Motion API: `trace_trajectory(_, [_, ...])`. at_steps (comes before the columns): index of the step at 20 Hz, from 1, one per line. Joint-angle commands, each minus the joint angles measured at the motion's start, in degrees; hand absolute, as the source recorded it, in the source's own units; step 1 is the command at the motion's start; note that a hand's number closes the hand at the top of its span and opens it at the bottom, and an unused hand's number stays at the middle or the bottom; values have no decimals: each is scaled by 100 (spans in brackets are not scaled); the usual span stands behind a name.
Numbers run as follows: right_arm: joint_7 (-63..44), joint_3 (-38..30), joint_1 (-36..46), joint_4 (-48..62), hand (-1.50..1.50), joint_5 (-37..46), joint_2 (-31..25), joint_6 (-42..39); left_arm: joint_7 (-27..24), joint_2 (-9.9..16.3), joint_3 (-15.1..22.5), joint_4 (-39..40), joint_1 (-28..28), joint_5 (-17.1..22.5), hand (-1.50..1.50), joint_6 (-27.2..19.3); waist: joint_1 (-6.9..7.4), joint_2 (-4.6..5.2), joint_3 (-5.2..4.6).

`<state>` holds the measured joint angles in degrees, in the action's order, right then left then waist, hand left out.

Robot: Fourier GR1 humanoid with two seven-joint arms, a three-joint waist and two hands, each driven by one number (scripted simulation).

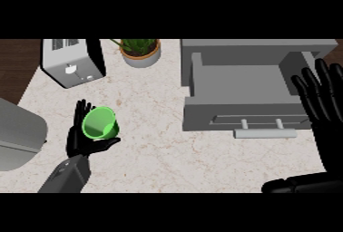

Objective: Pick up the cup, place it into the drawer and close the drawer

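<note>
Not yet gripping the cup [100, 123], our left hand [85, 140] was open against it over the worktop [161, 149]; our right hand [321, 97] rested wide beside the open drawer [234, 86].

The pale counter top [167, 158] looks like polished marble, cream with faint brown veining, beside a strip of dark brown wood grain [17, 59] at the upper left. The bright green cup [100, 123] reads as smooth, slightly translucent plastic, against the open matt black left hand [84, 140], while the open grey drawer [234, 115] has a flat matt finish and a paler, satin metal-like bar handle [264, 132]. The boxy silver toaster [72, 63] looks like brushed metal with dark sides, and the small round plant pot [142, 59] is matt grey with a terracotta-coloured rim.
</note>
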<state>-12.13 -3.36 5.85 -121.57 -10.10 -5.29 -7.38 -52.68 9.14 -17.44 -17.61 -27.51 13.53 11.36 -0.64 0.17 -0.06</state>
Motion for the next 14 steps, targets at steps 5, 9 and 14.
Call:
trace_trajectory(5, [279, 18, -82, 244, -150, -33, 54, -123, -529, -160, 50, 348, -101, -32, 150, 641, -27, 14, -3])
trace_trajectory(9, [-41, 126, 23, 23, -150, 83, 56, 25, -461, 181, -50, 236, -375, 49, 150, 782, -44, 15, -6])
trace_trajectory(14, [491, 339, -125, 271, -150, 353, 276, 20, -1106, -105, -11, 224, -276, -92, 150, 230, -60, 31, -7])
